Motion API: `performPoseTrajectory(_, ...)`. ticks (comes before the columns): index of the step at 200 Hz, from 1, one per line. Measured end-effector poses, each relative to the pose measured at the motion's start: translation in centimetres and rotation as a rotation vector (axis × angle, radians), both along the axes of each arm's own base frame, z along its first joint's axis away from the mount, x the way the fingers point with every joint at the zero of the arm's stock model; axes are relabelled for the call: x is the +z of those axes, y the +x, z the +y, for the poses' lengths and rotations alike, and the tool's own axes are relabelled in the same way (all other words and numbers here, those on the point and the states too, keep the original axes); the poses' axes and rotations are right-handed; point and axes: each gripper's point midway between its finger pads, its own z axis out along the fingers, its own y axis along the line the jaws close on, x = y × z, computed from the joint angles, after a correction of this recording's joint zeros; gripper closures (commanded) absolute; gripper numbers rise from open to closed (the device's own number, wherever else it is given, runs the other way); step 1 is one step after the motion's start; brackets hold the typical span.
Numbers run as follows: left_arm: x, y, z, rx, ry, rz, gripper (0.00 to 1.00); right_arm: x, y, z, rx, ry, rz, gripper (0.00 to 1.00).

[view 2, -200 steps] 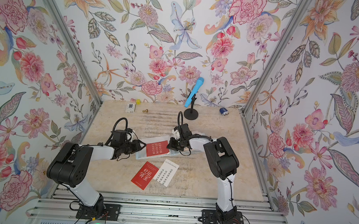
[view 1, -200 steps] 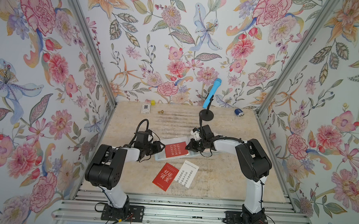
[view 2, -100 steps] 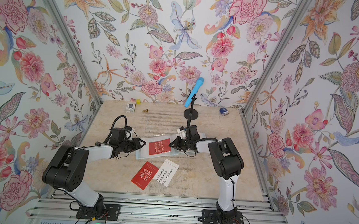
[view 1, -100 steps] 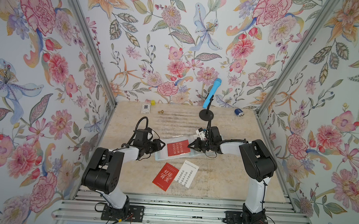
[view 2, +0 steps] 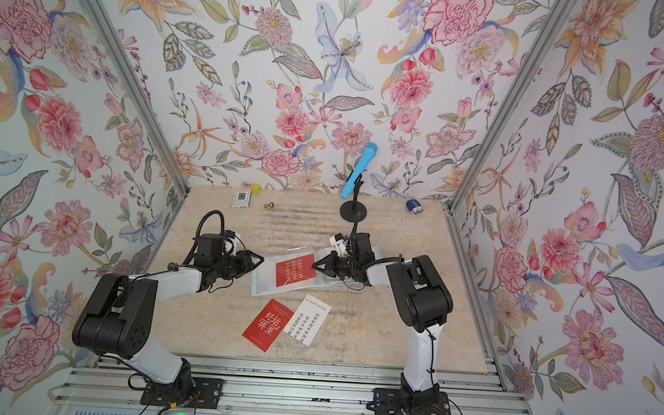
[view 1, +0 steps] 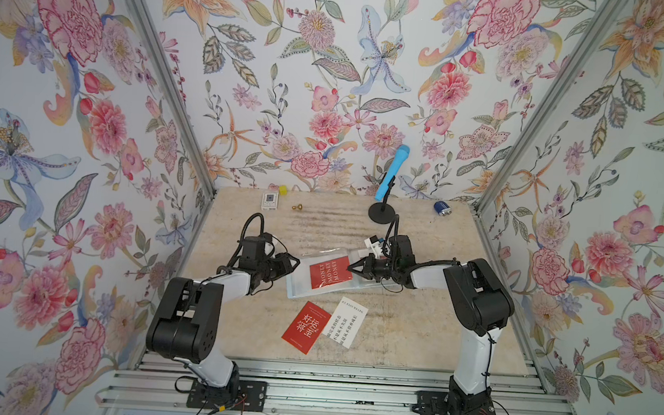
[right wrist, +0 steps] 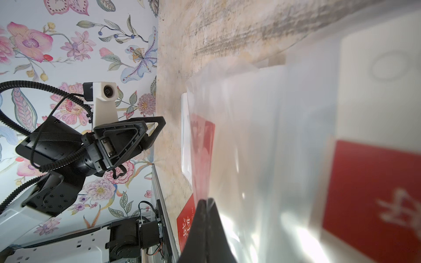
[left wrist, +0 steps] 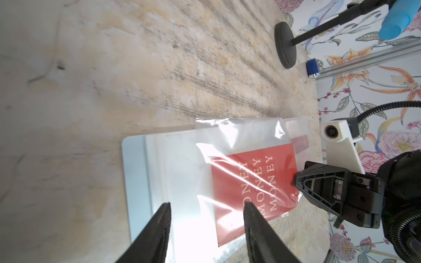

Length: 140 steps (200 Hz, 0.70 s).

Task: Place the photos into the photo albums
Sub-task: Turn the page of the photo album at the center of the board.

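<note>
The photo album [view 1: 291,289] lies open mid-table, pale blue cover under clear sleeve pages [left wrist: 182,159]. A red "MONEY" photo [view 1: 328,275] [left wrist: 252,182] sits inside a sleeve. My right gripper [view 1: 352,267] [right wrist: 206,201] is shut on that sleeve's raised edge, right beside the card. My left gripper [view 1: 295,263] [left wrist: 207,206] hovers open over the album's left end with nothing between its fingers. Another red photo [right wrist: 373,195] shows under a sleeve. A loose red photo [view 1: 307,327] and a white photo [view 1: 345,322] lie side by side in front of the album.
A blue microphone [view 1: 391,172] on a black stand [view 1: 381,211] rises just behind the right arm. At the back wall sit a small white box [view 1: 269,201], a yellow cube [view 1: 283,190], a brass piece [view 1: 297,206] and a blue cylinder [view 1: 442,207].
The right arm's wrist has swung to the right while its fingertips stay on the sleeve edge. The left arm has shifted only slightly. The loose photos have not moved.
</note>
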Motion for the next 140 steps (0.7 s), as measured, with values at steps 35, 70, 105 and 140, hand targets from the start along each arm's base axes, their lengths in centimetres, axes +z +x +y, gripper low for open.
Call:
performPoseTrajectory(35,2.0,1.1,0.8,0.025,-0.025,-0.074,0.46,0.3,0.0,0.4,0.017,0.034,-0.004,1.00)
performPoseTrajectory(70,0.1,1.7,-0.5,-0.009,-0.112,-0.050,0.46,0.5,0.0,0.5,0.026,0.053,-0.004,1.00)
performPoseTrajectory(105,-1.2,2.1,-1.3,-0.038,-0.153,-0.027,0.45,0.2,-0.1,0.6,0.036,0.062,0.000,1.00)
performPoseTrajectory(140,-2.3,3.3,-1.9,-0.054,-0.157,-0.013,0.45,-0.4,-0.3,0.6,0.041,0.061,0.017,1.00)
